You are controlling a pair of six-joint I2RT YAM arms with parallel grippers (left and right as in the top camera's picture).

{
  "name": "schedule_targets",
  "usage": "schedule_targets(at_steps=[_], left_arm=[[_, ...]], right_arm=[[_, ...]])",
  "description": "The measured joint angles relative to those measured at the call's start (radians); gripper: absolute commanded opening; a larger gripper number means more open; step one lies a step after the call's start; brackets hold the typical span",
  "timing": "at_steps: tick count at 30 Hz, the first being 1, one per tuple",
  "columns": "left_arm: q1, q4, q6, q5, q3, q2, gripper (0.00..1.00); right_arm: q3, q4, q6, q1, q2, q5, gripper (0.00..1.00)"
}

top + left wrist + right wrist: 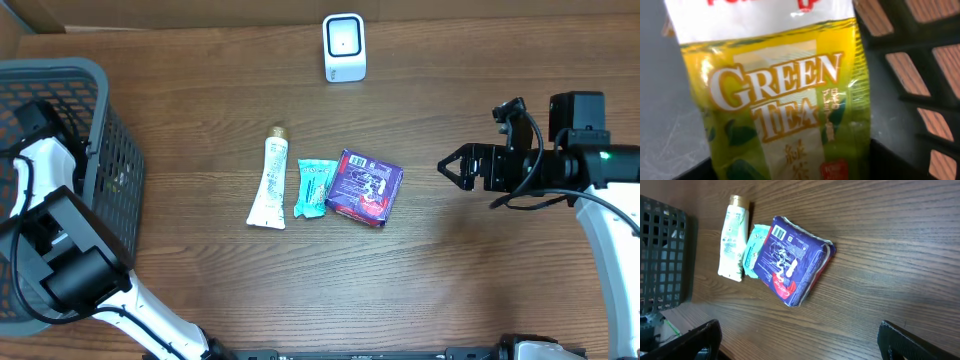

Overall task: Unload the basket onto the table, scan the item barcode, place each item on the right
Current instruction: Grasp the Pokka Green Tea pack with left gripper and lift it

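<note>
green tea packet [785,115] inside grey basket [60,66], white scanner [344,47] upright

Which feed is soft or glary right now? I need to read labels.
Left wrist: green tea packet fills the frame, slightly soft, glare streaks on its wrapper. Right wrist: purple packet sharp, evenly lit. Overhead: sharp, only faint shadows.

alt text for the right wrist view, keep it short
A purple-and-red plastic packet lies on a brown wooden table, beside a teal sachet and a white gold-capped tube. A dark grey mesh basket stands at left; the open right gripper frames the bottom.
</note>
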Motion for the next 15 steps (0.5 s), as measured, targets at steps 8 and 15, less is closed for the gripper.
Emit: schedule_targets(at_steps=[8, 15], left_arm=[[0.002, -0.089, 0.006, 0.013, 0.060, 0.011, 0.04], [-0.002, -0.375, 0.006, 0.027, 0.249, 0.080, 0.04]], right_arm=[[0.000, 0.001, 0.000, 0.000, 0.038, 0.000, 1.00], [0.000, 0.011, 0.000, 0.000, 0.039, 0.000, 1.00]])
